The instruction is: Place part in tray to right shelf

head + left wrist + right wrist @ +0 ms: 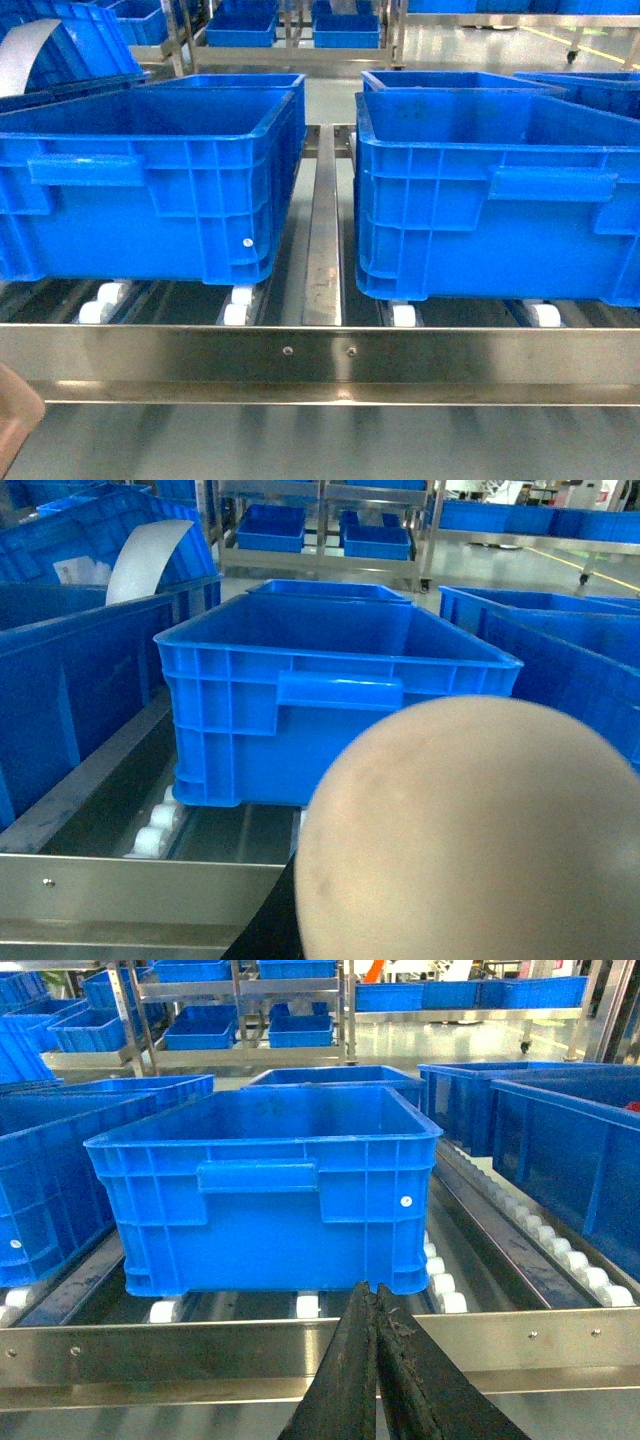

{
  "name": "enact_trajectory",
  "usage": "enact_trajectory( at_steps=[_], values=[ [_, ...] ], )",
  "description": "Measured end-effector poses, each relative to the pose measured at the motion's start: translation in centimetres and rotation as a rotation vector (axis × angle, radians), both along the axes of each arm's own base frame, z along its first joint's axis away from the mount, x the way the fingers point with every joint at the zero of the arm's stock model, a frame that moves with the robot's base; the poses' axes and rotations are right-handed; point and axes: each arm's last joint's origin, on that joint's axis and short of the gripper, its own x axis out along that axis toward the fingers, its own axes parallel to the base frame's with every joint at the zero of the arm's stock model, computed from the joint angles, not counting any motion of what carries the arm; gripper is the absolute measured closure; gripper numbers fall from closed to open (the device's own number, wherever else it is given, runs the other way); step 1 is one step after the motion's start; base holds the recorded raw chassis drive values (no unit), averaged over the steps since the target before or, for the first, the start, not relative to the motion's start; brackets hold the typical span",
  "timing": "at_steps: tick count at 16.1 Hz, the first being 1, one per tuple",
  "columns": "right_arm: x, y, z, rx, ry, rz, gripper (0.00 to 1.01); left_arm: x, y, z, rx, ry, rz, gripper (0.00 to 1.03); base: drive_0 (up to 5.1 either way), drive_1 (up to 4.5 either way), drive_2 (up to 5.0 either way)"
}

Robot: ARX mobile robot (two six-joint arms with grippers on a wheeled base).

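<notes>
Here scoop (pixel 470 830) fills left view; right end effector (pixel 377 1305) closed, well apart.

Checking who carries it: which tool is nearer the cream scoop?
Left. The scoop fills the left wrist view, close against its camera; the right tool sits shut before the steel rail, no scoop nearby.

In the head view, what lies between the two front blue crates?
Head view: the steel centre divider rail lies between the left crate and right crate.
</notes>
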Motion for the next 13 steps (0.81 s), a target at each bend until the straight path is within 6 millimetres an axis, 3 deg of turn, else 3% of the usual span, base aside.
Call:
enact_trajectory(
  at_steps=[10, 12, 13],
  values=[
    [0.0, 0.0, 0.0, 0.0, 0.0, 0.0, 0.99, -1.4, 0.0, -0.5, 0.0, -0.024, 0.001, 0.89, 0.0, 0.0, 0.0],
    [0.0, 0.0, 0.0, 0.0, 0.0, 0.0, 0.99, -2.4, 0.0, -1.1, 0.0, 0.02, 0.001, 0.89, 0.0, 0.0, 0.0],
    [0.0, 0.0, 0.0, 0.0, 0.0, 0.0, 0.99, -2.4, 0.0, -0.6, 0.001, -0.035, 0.002, 0.89, 0.0, 0.0, 0.0]
  ],
)
